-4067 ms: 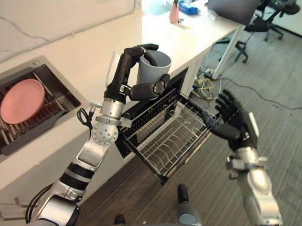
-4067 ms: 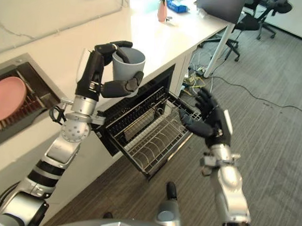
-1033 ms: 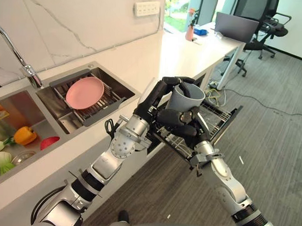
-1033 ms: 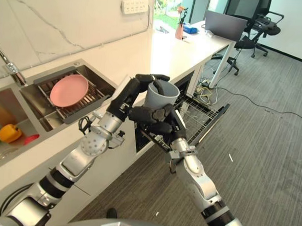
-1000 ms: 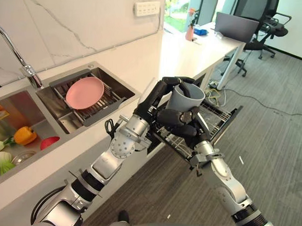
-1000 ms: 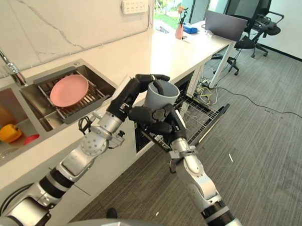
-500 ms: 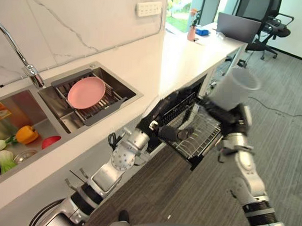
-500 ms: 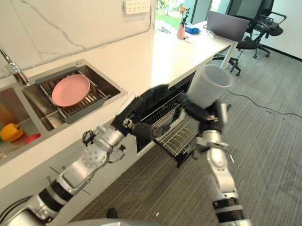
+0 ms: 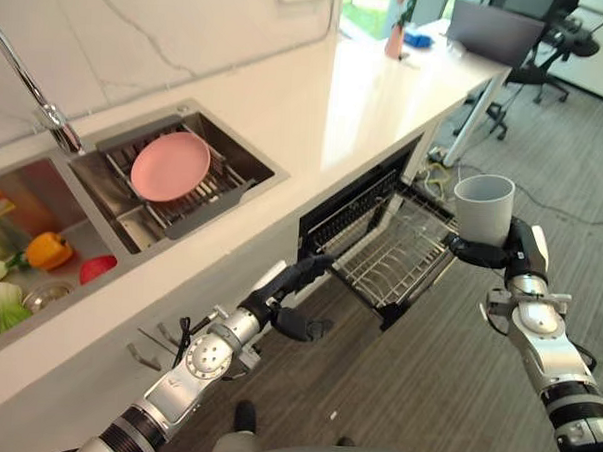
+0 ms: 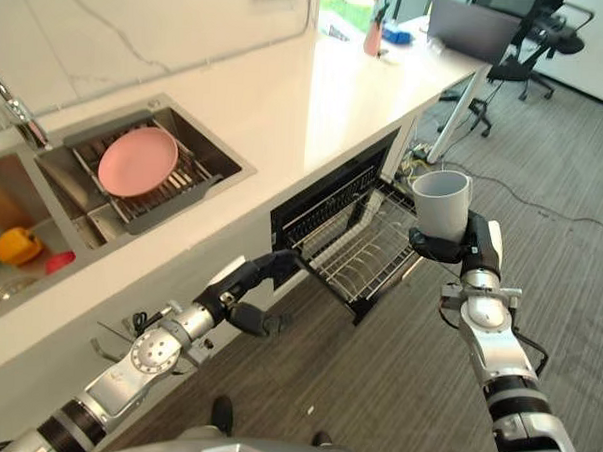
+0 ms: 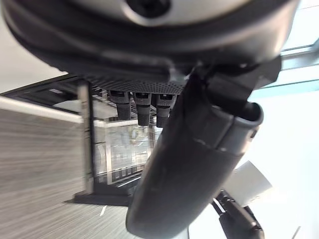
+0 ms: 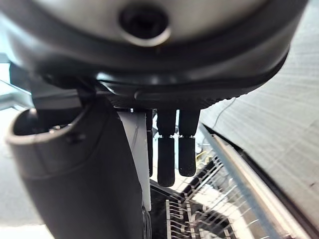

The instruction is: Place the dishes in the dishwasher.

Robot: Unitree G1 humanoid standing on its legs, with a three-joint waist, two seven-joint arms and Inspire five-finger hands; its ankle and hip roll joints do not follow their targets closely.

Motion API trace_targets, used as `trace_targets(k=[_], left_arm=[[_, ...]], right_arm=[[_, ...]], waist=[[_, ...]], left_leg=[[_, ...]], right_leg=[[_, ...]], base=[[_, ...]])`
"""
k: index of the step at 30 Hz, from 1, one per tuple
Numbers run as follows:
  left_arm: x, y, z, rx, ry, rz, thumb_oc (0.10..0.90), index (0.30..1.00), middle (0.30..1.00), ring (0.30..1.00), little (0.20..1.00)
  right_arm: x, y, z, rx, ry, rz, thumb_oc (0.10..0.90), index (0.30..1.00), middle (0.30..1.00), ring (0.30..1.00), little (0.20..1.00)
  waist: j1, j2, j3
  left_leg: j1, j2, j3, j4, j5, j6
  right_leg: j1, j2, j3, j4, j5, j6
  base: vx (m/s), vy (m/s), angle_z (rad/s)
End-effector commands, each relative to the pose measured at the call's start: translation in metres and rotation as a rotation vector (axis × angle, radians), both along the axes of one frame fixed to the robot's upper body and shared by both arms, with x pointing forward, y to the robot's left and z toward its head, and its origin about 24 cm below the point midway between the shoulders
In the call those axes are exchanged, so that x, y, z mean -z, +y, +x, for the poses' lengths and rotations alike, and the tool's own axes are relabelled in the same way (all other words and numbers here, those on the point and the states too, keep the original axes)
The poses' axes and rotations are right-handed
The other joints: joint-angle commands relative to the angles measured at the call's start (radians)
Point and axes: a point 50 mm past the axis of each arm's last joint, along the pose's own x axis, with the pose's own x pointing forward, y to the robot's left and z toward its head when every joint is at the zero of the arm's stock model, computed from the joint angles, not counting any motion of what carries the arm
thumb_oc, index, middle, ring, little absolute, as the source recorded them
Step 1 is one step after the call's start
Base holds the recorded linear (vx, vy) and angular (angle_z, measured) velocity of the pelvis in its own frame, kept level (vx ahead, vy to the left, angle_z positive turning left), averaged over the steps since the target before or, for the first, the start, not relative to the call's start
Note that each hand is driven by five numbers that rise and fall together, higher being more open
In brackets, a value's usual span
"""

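A grey cup (image 9: 482, 207) stands upright in my right hand (image 9: 511, 258), which is shut round its base just past the outer right edge of the dishwasher's pulled-out wire rack (image 9: 400, 255). In the right wrist view the cup's pale wall (image 12: 134, 144) lies between thumb and fingers (image 12: 169, 149). My left hand (image 9: 290, 304) hangs low in front of the cabinet, left of the rack, fingers relaxed and holding nothing. A pink plate (image 9: 170, 166) rests on the drying rack in the sink.
The sink's left basin holds vegetables (image 9: 48, 251) below a faucet (image 9: 46, 115). The white counter (image 9: 317, 97) runs back to a desk with a laptop (image 9: 496, 16) and office chairs. Open grey floor (image 9: 414, 391) lies in front of the dishwasher.
The cup has passed from my left hand to my right, which has carried it rightward and lowered it beside the rack. My left hand has dropped below the counter, empty.
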Motion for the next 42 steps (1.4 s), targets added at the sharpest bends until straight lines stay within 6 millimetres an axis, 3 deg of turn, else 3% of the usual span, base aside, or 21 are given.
trace_targets(k=[1,9,12,14,16,22,28,37,38,39,42], left_arm=[[-0.03,-0.018,0.015,0.114,-0.122,-0.083,0.8,0.9,0.9,0.9,0.9],[-0.003,-0.014,0.009,0.051,0.019,-0.107,0.8,0.9,0.9,0.9,0.9],[0.011,-0.005,0.008,-0.018,0.063,-0.082,0.8,0.9,0.9,0.9,0.9],[0.011,-0.005,0.009,-0.02,0.061,-0.084,0.8,0.9,0.9,0.9,0.9],[0.026,0.005,0.003,-0.082,0.112,-0.048,0.8,0.9,0.9,0.9,0.9],[0.049,0.026,-0.011,-0.177,0.192,0.017,0.8,0.9,0.9,0.9,0.9],[0.059,0.036,-0.016,-0.246,0.238,0.035,0.8,0.9,0.9,0.9,0.9],[0.058,0.037,-0.01,-0.264,0.237,0.028,0.8,0.9,0.9,0.9,0.9],[0.057,0.037,-0.009,-0.265,0.234,0.023,0.8,0.9,0.9,0.9,0.9],[0.057,0.036,-0.008,-0.269,0.235,0.02,0.8,0.9,0.9,0.9,0.9],[0.058,0.036,-0.008,-0.268,0.237,0.02,0.8,0.9,0.9,0.9,0.9]], right_arm=[[-0.099,-0.003,0.042,-0.031,-0.29,-0.174,0.4,0.3,0.3,0.3,0.3],[-0.107,-0.019,0.063,0.04,-0.168,-0.292,0.4,0.3,0.3,0.3,0.3],[-0.122,-0.033,0.077,0.114,-0.048,-0.397,0.4,0.3,0.3,0.3,0.3],[-0.124,-0.032,0.078,0.112,-0.05,-0.399,0.4,0.3,0.3,0.3,0.3],[-0.126,-0.041,0.08,0.158,0.026,-0.44,0.4,0.3,0.3,0.3,0.3],[-0.141,-0.055,0.078,0.212,0.107,-0.523,0.4,0.3,0.3,0.3,0.3],[-0.131,-0.068,0.07,0.203,0.265,-0.563,0.4,0.3,0.3,0.3,0.3],[-0.118,-0.066,0.07,0.171,0.346,-0.58,0.4,0.3,0.3,0.3,0.3],[-0.117,-0.066,0.07,0.173,0.349,-0.574,0.515,0.472,0.472,0.472,0.472],[-0.116,-0.066,0.07,0.168,0.355,-0.571,0.8,0.9,0.9,0.9,0.9],[-0.118,-0.066,0.07,0.174,0.352,-0.571,0.8,0.9,0.9,0.9,0.9]], waist=[[0.04,0.003,0.029],[0.059,0.014,0.093],[0.084,0.019,0.135],[0.082,0.021,0.136],[0.098,0.025,0.152],[0.134,0.037,0.168],[0.169,0.054,0.179],[0.195,0.065,0.183],[0.197,0.065,0.182],[0.201,0.065,0.18],[0.203,0.064,0.178]], left_leg=[[0.09,0.047,-0.024,0.005,-0.096,-0.047],[0.03,0.046,-0.036,0.005,-0.071,-0.049],[-0.019,0.048,-0.043,0.01,-0.055,-0.051],[-0.02,0.049,-0.043,0.01,-0.055,-0.051],[-0.04,0.049,-0.047,0.01,-0.049,-0.053],[-0.094,0.046,-0.068,0.009,-0.037,-0.057],[-0.124,0.033,-0.099,0.012,-0.033,-0.056],[-0.141,0.02,-0.126,0.014,-0.035,-0.051],[-0.141,0.02,-0.129,0.014,-0.036,-0.051],[-0.141,0.017,-0.131,0.014,-0.038,-0.05],[-0.14,0.015,-0.134,0.014,-0.039,-0.049]], right_leg=[[-0.068,-0.025,-0.011,0.065,0.025,0.068],[-0.127,-0.026,-0.013,0.079,0.033,0.063],[-0.178,-0.029,-0.014,0.093,0.041,0.062],[-0.18,-0.029,-0.013,0.094,0.041,0.062],[-0.196,-0.028,-0.016,0.092,0.046,0.063],[-0.23,-0.028,-0.021,0.075,0.056,0.063],[-0.23,-0.032,-0.043,0.055,0.053,0.061],[-0.226,-0.033,-0.063,0.047,0.045,0.063],[-0.225,-0.033,-0.065,0.047,0.044,0.063],[-0.22,-0.034,-0.072,0.046,0.042,0.063],[-0.215,-0.034,-0.075,0.046,0.04,0.062]], base=[[-0.07,0.004,0.01],[-0.05,0.005,0.03],[-0.08,-0.005,0.03],[-0.02,-0.005,0.06],[0.03,-0.012,0.12],[0.02,-0.011,0.03],[0.05,-0.02,0.13],[0.02,-0.008,0.08],[0.0,0.0,0.0],[0.0,0.0,0.0],[0.01,0.002,0.04]])
